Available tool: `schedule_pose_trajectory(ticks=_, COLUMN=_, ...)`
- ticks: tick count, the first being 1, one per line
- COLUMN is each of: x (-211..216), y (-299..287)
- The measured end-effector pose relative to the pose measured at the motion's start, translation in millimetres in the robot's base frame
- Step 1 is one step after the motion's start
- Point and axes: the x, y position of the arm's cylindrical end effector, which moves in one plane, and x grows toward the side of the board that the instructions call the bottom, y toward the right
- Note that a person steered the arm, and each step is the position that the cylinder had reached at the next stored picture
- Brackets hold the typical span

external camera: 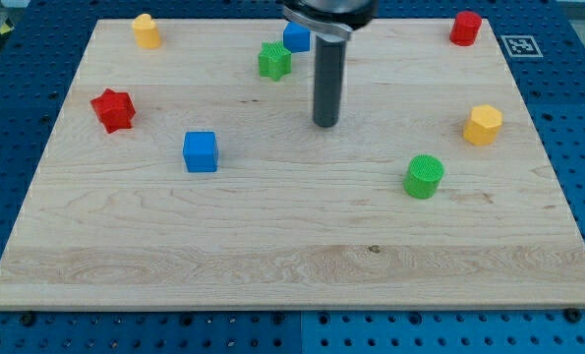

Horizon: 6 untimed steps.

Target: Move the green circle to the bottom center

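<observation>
Approach: tip to the green circle's upper-right side.
The tip (pixel 325 123) stands upper left of the green circle (pixel 424 176), apart; the end effector, a bare rod, holds nothing. Circle behind, push down-left.

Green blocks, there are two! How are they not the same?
The green circle is round with a flat top; the green star has points. The circle sits at the view's lower right, alone; the star sits near the view's top, close beside a blue block. My tip is between them, touching neither. Both are green.
</observation>
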Motion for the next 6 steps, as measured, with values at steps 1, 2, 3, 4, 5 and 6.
schedule_pose_trajectory(ticks=1, x=21.8, y=33.4)
schedule_pose_trajectory(ticks=2, x=45.5, y=70.9)
schedule_pose_trajectory(ticks=3, x=62.4, y=100.7)
schedule_pose_trajectory(ticks=4, x=65.9, y=108.1)
schedule_pose_trajectory(ticks=5, x=70.9, y=137.4)
schedule_pose_trajectory(ticks=6, x=90.6, y=147.8)
